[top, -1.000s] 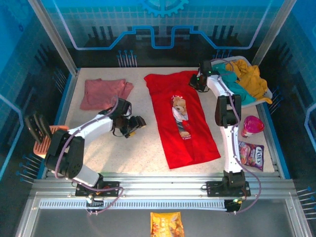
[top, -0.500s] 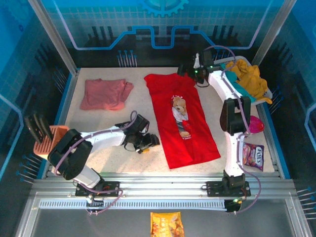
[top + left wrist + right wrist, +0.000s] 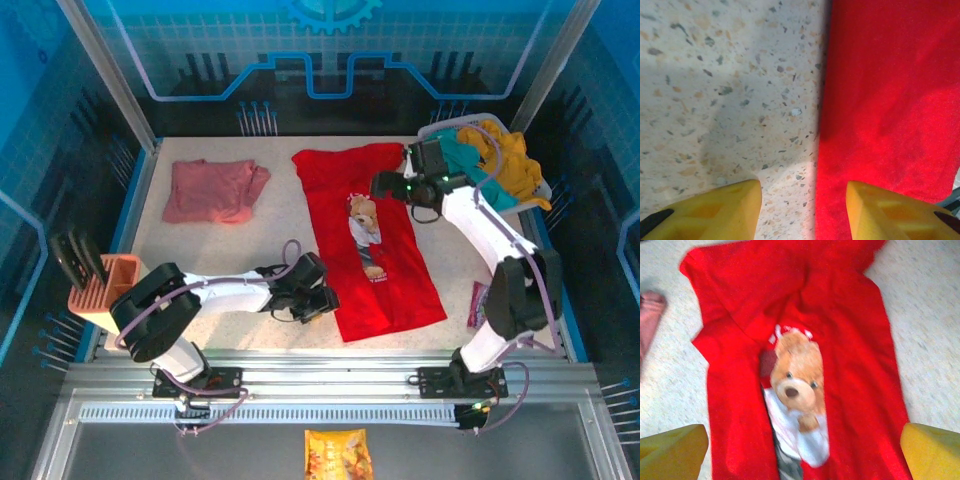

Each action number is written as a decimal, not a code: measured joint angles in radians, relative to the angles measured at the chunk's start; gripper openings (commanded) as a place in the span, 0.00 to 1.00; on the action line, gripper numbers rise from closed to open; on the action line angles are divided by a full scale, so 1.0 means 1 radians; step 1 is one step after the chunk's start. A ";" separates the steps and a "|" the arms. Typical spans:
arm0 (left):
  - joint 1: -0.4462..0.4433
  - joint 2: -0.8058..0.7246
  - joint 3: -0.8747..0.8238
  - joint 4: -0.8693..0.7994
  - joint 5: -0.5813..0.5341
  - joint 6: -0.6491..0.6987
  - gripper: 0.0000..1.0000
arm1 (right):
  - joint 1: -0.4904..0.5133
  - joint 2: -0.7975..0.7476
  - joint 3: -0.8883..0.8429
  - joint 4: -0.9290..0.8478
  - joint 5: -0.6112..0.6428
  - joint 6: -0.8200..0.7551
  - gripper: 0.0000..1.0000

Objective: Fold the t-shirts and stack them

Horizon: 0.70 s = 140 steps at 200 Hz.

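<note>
Hovering at the near-left hem, the left gripper [image 3: 320, 300] has its yellow fingers [image 3: 715, 210] partway apart, gripping nothing, and between them lie only speckled stone-look table [image 3: 715, 75] and the edge of the big bright red cloth t-shirt with the teddy-bear print [image 3: 385, 285]! That shirt lies mid-table as a long narrow strip, bear face-up, so I'd call the lengthwise fold done and the crosswise folds not yet made. Up over its far end, the right gripper [image 3: 385, 185] is spread wide and empty, looking slantwise down on the bear. The plain dusty-pink soft t-shirt [image 3: 213, 190] sits well apart at the far left, loosely bundled rather than neatly squared. Nothing is stacked yet; by my reckoning we're around midway at best.
</note>
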 measured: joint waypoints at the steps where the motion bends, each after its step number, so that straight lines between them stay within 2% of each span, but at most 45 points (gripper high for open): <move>1: -0.002 0.001 0.000 0.000 -0.002 -0.002 0.48 | 0.000 -0.004 -0.004 -0.001 0.002 0.000 1.00; 48: -0.062 0.021 0.018 0.011 -0.085 -0.079 0.46 | 0.010 -0.233 -0.218 -0.013 0.044 0.018 1.00; 64: -0.084 0.038 0.034 0.011 -0.107 -0.105 0.39 | 0.010 -0.281 -0.270 -0.015 0.069 0.037 1.00; 140: -0.160 0.096 0.098 0.012 -0.175 -0.180 0.36 | -0.001 -0.370 -0.345 -0.039 0.104 0.054 1.00</move>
